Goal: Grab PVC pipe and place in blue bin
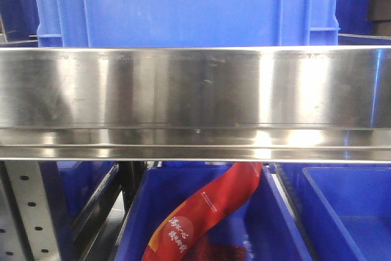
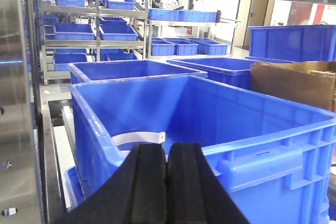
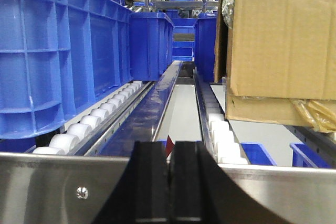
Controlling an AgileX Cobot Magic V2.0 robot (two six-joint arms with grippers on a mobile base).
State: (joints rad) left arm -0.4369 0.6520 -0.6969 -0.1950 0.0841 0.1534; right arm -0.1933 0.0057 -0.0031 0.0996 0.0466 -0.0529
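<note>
PVC pipe (image 2: 140,138): curved white strip inside blue bin (image 2: 252,129).

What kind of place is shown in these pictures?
Most likely a warehouse or factory storeroom: shelves stacked with many blue bins, roller tracks for sliding bins, and a cardboard box.

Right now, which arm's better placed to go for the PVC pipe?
Left, likely. Its gripper hangs shut at the blue bin, where a white curved piece shows. The right gripper faces roller rails, no pipe visible.
</note>
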